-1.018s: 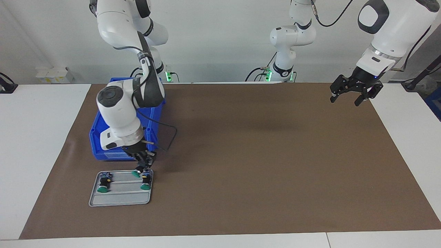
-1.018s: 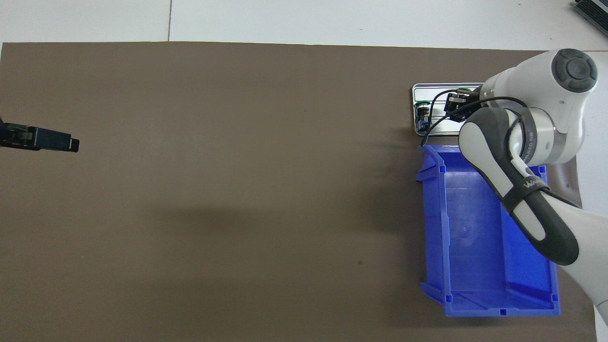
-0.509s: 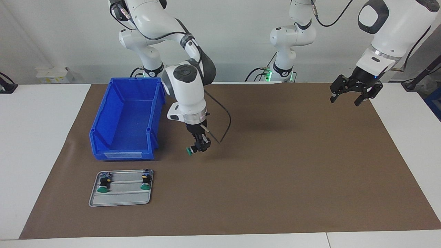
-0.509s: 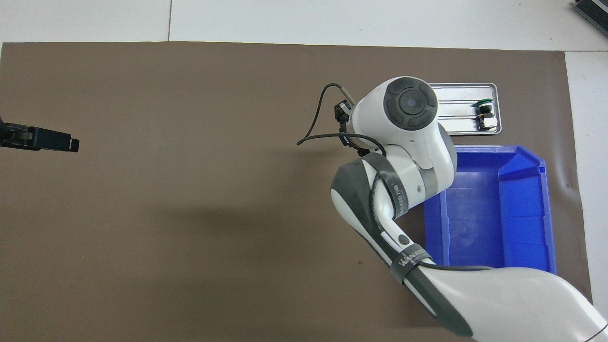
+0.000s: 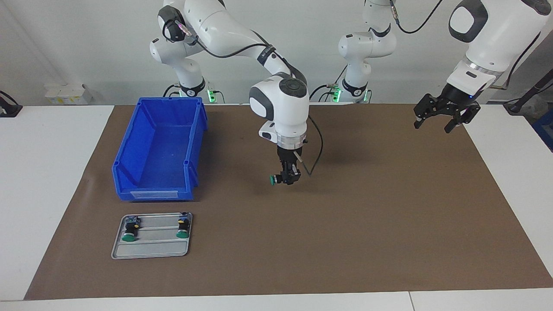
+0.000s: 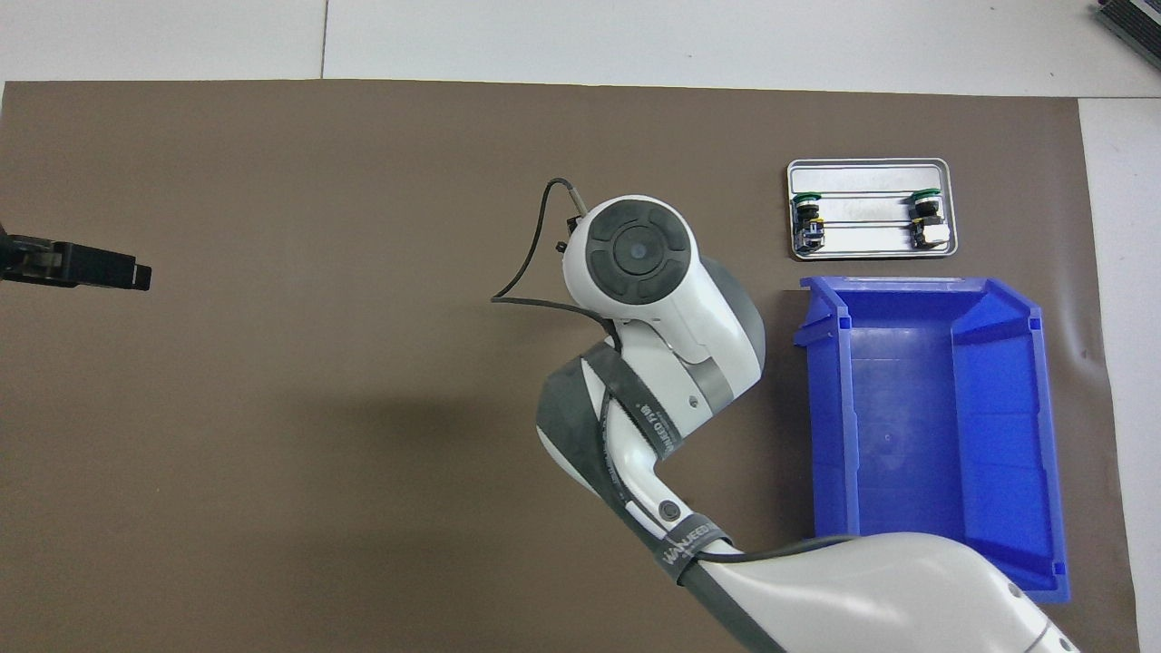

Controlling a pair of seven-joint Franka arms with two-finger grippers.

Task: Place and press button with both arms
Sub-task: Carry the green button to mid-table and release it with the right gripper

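Now the button [image 5: 274, 179] is up in the air, clamped in the right gripper [image 5: 288, 178], green cap poking out sideways toward the right arm's end of the table. It hangs over the bare middle of the brown mat [image 5: 345, 224], with a shadow on the mat below it. In the overhead view the arm's own wrist covers both gripper and button, so only the facing view shows the grip.

Taking the facing view as a clock face with the held button at the centre, the blue bin [image 5: 157, 151] sits out at about nine o'clock, open top, nothing showing inside. Down at about eight o'clock lies the small metal tray [image 5: 151, 252], farther from the robots than the bin and just beside it. On the tray rest two spare buttons, one [image 5: 129, 230] at the end toward the right arm's side and the other [image 5: 182, 226] at the tray's inner end, well apart from each other, green caps pointing away from the robots.

Over at about two o'clock, the left gripper [image 5: 436, 123] waits with its fingers spread wide and nothing between them, hanging over the mat's edge at the left arm's end of the table [image 5: 510, 172].
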